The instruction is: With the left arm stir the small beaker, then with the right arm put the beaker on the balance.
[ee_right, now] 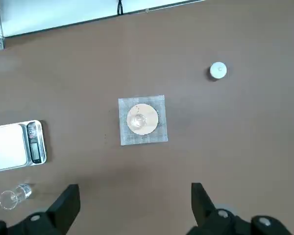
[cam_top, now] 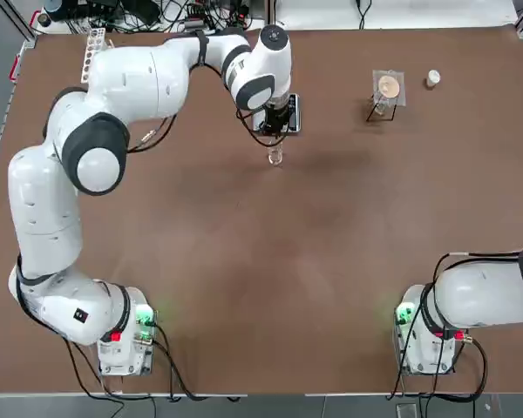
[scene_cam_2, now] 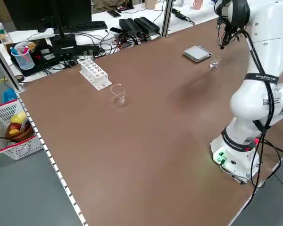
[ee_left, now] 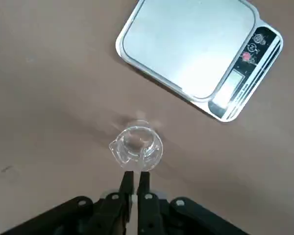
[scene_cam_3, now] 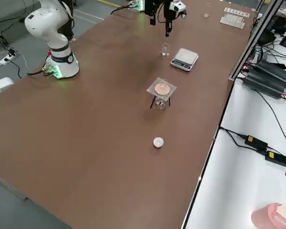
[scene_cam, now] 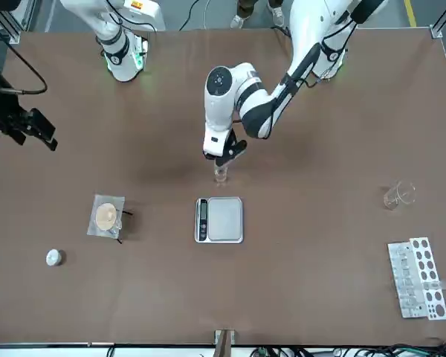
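Observation:
The small beaker is a tiny clear glass standing upright on the brown table, just on the robot's side of the balance. My left gripper hangs right above the small beaker, fingers pressed shut; I cannot make out whether anything thin sits between them. From overhead the left arm reaches across the table and its wrist covers part of the balance. The balance's pan is bare. My right gripper stands open and empty, held high off at the robot's right side.
A small stand with a gauze square and a tan disc sits toward the robot's right, a small white cap beyond it. A larger clear glass and a white test-tube rack lie toward the robot's left.

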`<state>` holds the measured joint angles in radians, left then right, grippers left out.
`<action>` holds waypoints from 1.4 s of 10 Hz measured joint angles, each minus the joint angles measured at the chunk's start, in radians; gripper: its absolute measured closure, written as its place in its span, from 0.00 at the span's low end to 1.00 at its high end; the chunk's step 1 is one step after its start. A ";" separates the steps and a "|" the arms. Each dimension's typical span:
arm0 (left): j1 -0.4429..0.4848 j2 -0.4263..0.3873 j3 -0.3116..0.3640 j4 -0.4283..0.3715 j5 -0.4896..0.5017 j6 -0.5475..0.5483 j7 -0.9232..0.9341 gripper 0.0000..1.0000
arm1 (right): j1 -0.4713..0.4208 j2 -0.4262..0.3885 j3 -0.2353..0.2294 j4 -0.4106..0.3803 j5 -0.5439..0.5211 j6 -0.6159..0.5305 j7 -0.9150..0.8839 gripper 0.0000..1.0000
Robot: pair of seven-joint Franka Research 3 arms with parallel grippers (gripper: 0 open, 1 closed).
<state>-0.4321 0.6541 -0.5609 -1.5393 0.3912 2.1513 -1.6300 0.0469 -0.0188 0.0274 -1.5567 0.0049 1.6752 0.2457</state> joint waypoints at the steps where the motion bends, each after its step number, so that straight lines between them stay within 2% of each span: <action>1: 0.001 0.000 0.000 0.004 0.001 -0.012 0.000 0.92 | 0.000 0.000 0.000 0.000 0.000 0.000 0.000 0.00; 7: 0.001 0.002 0.001 0.008 0.023 -0.037 0.000 0.92 | 0.000 0.000 0.000 0.000 0.000 -0.009 0.000 0.00; 12: 0.001 0.003 -0.001 0.048 0.023 -0.037 -0.014 0.92 | 0.000 0.001 0.000 -0.002 0.000 -0.015 0.000 0.00; 14: 0.003 -0.002 -0.007 0.061 0.023 -0.081 -0.015 0.92 | 0.000 0.001 0.000 -0.003 0.000 -0.020 0.000 0.00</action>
<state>-0.4292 0.6516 -0.5678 -1.4783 0.4140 2.0705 -1.6451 0.0469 -0.0177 0.0279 -1.5599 0.0049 1.6556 0.2454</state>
